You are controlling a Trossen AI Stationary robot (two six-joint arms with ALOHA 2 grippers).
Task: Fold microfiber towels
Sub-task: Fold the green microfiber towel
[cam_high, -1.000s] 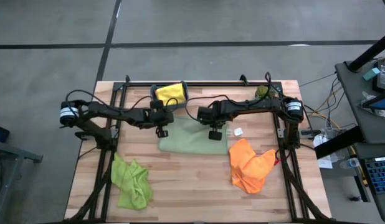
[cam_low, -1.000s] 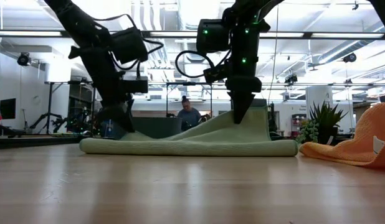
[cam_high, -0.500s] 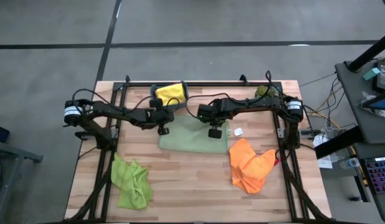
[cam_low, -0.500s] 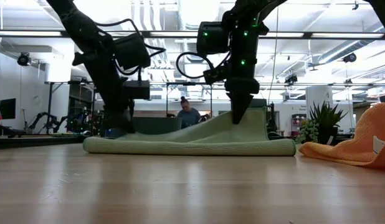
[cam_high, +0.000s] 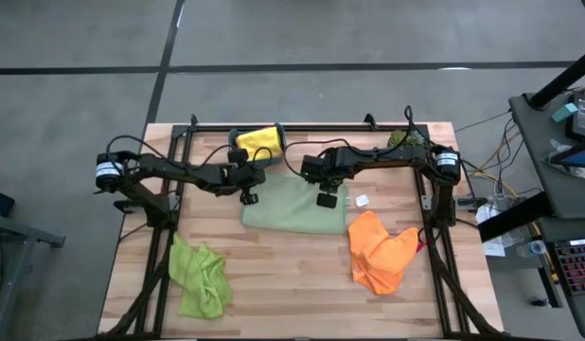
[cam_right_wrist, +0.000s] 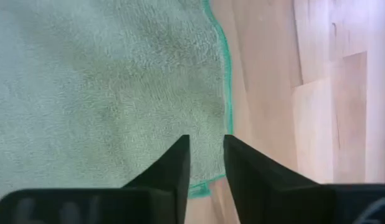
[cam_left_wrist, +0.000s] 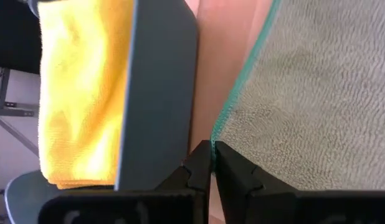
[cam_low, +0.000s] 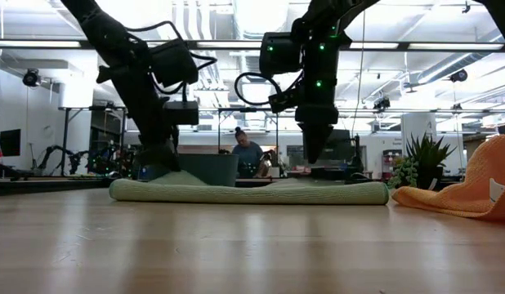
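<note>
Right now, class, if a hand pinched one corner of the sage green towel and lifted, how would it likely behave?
The sage green towel would probably drape limply rather than hold shape, since it lies flat and slack along the table in the low view. It is likely light for its size, being thin cloth. Its napped pile, seen in the right wrist view, suggests it would not slip easily.

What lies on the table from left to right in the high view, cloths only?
Lime green towel → yellow towel → pale sage green towel → orange towel.
</note>
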